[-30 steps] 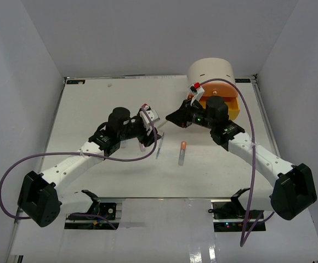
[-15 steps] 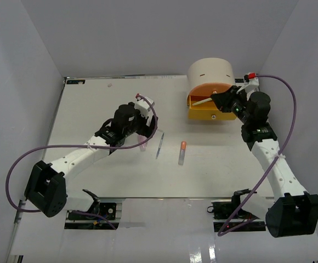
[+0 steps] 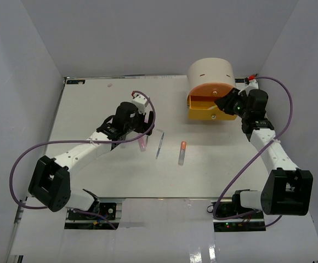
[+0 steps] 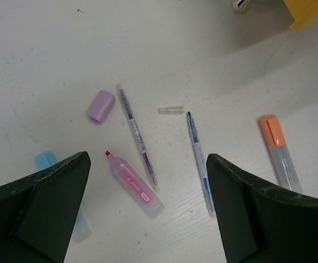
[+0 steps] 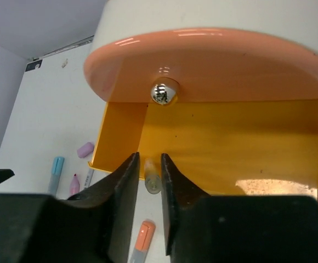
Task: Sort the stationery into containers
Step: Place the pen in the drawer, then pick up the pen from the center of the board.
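Up close, right fingers point(image 5: 123, 192) hang at rim of open yellow drawer point(image 5: 230, 137).

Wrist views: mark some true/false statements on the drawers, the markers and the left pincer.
1. The yellow drawer is pulled out. True.
2. The peach drawer is pulled out too. False: it is shut, its knob sitting above the open yellow one.
3. The left pincer is wide open and holds nothing. True.
4. The pink marker has its cap on. False: its tip is bare.
5. The orange-capped marker lies in the yellow drawer. False: it lies on the table.
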You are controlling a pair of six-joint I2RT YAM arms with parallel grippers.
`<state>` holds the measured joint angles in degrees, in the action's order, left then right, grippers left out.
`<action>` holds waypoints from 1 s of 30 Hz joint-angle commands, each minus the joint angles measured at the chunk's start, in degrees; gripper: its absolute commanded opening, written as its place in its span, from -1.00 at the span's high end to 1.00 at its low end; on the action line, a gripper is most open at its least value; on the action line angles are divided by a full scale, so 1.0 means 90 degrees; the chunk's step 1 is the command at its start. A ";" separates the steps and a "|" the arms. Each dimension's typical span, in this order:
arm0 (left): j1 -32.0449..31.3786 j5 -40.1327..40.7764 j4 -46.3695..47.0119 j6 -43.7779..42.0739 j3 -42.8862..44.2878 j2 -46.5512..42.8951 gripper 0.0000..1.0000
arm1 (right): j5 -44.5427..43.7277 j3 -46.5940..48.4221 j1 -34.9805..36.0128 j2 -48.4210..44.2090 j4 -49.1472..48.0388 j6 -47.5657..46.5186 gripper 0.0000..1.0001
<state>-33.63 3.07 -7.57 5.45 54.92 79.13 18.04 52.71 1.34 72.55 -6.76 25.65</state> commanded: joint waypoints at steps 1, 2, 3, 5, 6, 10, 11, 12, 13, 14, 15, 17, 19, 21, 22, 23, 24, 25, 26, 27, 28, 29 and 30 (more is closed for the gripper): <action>0.0035 0.0069 -0.0106 0.0126 0.0236 -0.0004 -0.96 | -0.0090 0.0266 -0.0042 0.0112 -0.0030 0.0051 0.30; 0.0035 0.0069 -0.0106 0.0126 0.0236 0.0006 -0.96 | -0.0168 0.0296 -0.0042 0.0132 -0.0001 0.0031 0.15; 0.0035 0.0069 -0.0115 0.0126 0.0246 0.0006 -0.96 | -0.0324 0.0315 -0.0052 0.0141 0.0029 -0.0027 0.07; 0.0045 0.0069 -0.0135 0.0185 0.0256 0.0045 -0.96 | -0.0519 0.0374 -0.0052 0.0161 0.0194 -0.0125 -0.21; 0.0045 0.0069 -0.0174 0.0204 0.0285 0.0065 -0.96 | -0.0723 0.0442 -0.0052 0.0142 0.0243 -0.0222 -0.30; 0.0064 0.0137 -0.0320 0.0457 0.0382 0.0182 -0.96 | -0.1193 0.0657 -0.0052 -0.0043 0.0585 -0.0563 -0.72; 0.0074 0.0157 -0.0350 0.0507 0.0412 0.0240 -0.96 | -0.1281 0.0696 -0.0052 -0.0092 0.0740 -0.0642 -0.88; 0.0074 0.0176 -0.0418 0.0565 0.0441 0.0270 -0.96 | -0.1427 0.0745 -0.0052 -0.0160 0.0839 -0.0720 -0.94; 0.0074 0.0215 -0.0467 0.0634 0.0509 0.0299 -0.96 | -0.1477 0.0803 -0.0052 -0.0316 0.0994 -0.0885 -0.96; 0.0074 0.0273 -0.0515 0.0770 0.0548 0.0338 -0.96 | -0.1535 0.0823 -0.0052 -0.0395 0.1092 -0.0984 -0.91; 0.0074 0.0303 -0.0622 0.0839 0.0578 0.0425 -0.96 | -0.1642 0.0833 -0.0052 -0.0512 0.1267 -0.1052 -0.88; 0.0074 0.0342 -0.0769 0.1044 0.0734 0.0562 -0.96 | -0.1761 0.0765 -0.0052 -0.0883 0.1377 -0.1209 -0.80; 0.0074 0.0313 -0.1188 0.1219 0.1006 0.0864 -0.96 | -0.1878 0.0561 -0.0052 -0.1359 0.1445 -0.1248 -0.80; 0.0055 0.0235 -0.1578 0.1522 0.1212 0.1118 -0.96 | -0.1713 0.0317 -0.0052 -0.1702 0.1377 -0.1132 -0.80; 0.0035 0.0216 -0.1687 0.1600 0.1300 0.1371 -0.96 | -0.1644 0.0170 -0.0052 -0.2043 0.1338 -0.1063 -0.80; 0.0025 0.0206 -0.1775 0.1669 0.1465 0.1480 -0.96 | -0.1585 -0.0131 -0.0061 -0.2210 0.1309 -0.0918 -0.80; 0.0016 0.0235 -0.1959 0.1785 0.1554 0.1587 -0.96 | -0.1575 -0.0288 -0.0052 -0.2396 0.1260 -0.0849 -0.80; 0.0006 0.0254 -0.2058 0.1816 0.1642 0.1830 -0.96 | -0.1575 -0.0454 -0.0042 -0.2755 0.1134 -0.0800 -0.80; 0.0006 0.0293 -0.2146 0.1845 0.1816 0.1948 -0.96 | -0.1546 -0.0736 -0.0042 -0.2923 0.1065 -0.0751 -0.80; -0.0004 0.0390 -0.2330 0.1913 0.1905 0.2056 -0.96 | -0.1526 -0.0855 -0.0042 -0.3225 0.1016 -0.0663 -0.80; -0.0014 0.0449 -0.2410 0.1923 0.1983 0.2260 -0.93 | -0.1507 -0.0963 -0.0042 -0.3373 0.0928 -0.0614 -0.80; -0.0014 0.0508 -0.2459 0.1923 0.2120 0.2359 -0.92 | -0.1429 -0.1128 -0.0032 -0.3471 0.0889 -0.0565 -0.80; -0.0023 0.0595 -0.2546 0.1923 0.2179 0.2447 -0.86 | -0.1361 -0.1207 -0.0003 -0.3626 0.0830 -0.0429 -0.80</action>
<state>-33.50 5.87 -25.74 20.84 71.18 100.33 4.36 44.05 1.13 42.28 4.16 19.11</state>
